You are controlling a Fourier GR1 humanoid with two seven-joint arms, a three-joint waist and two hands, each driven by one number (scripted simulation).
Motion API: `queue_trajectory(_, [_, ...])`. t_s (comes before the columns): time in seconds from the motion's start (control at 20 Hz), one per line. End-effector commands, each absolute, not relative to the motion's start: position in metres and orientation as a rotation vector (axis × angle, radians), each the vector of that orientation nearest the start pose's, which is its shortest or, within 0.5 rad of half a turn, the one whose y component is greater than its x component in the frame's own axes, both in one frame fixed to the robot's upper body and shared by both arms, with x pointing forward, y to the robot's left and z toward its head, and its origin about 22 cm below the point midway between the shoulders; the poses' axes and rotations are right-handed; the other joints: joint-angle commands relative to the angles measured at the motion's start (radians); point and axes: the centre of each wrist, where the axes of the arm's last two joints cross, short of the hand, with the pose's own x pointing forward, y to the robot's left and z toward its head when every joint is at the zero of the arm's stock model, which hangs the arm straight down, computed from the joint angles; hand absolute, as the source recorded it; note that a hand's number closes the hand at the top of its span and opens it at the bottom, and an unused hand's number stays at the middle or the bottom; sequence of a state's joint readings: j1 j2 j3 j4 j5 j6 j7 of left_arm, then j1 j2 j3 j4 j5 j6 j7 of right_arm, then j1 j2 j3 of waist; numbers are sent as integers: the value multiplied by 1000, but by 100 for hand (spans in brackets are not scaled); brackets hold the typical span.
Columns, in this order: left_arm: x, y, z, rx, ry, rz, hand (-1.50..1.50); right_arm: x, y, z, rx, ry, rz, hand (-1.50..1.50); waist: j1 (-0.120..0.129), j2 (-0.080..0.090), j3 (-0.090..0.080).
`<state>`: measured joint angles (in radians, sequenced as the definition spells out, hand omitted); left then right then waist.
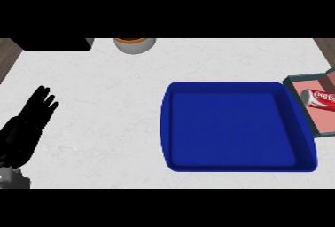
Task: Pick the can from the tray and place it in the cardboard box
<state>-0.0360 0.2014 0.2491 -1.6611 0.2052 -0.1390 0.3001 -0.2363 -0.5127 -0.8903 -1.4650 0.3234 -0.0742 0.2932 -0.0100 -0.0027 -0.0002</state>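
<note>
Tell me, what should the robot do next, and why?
Probably leave the can where it is, as it is already in the cardboard box. The can lies on its side in the pink-lined cardboard box at the right edge, beside the blue bin, with nothing holding it. The left hand rests open far off at the left.

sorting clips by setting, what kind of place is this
Probably a kitchen counter: a white marbled worktop carrying a blue tray, a red soda can lying in a box at the right edge, and a round container at the back.
</note>
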Motion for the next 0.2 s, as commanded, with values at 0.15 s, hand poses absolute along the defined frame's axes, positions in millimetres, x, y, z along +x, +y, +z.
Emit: queue_trajectory(0.15, [230,311,63,34,-1434,55,0,171,-516,151,-1205,-1359,-404,-150,9,1,0])
